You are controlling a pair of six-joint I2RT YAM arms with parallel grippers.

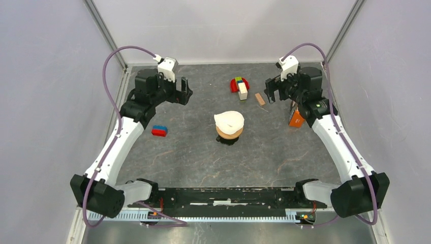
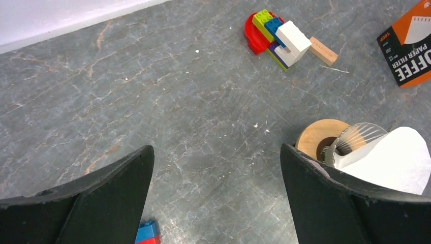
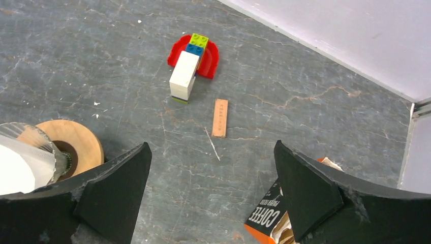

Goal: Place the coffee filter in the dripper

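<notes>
The coffee filter [image 2: 401, 157] looks matt paper, dripper [image 2: 357, 136] glass.

We are seeing the coffee filter [image 1: 229, 121] presenting as plain white. The dripper [image 2: 317, 138] is showing clear ribbed glass, a tan wood-grain collar and a black base. The table [image 1: 203, 162] is displaying dark grey marbling with pale and rust-coloured veins. The block stack [image 1: 239, 86] is combining red, green, blue, purple and white; the small brick pair [image 1: 159, 131] is showing blue over red. The filter box [image 1: 296, 119] is showing orange and black with white lettering.
</notes>
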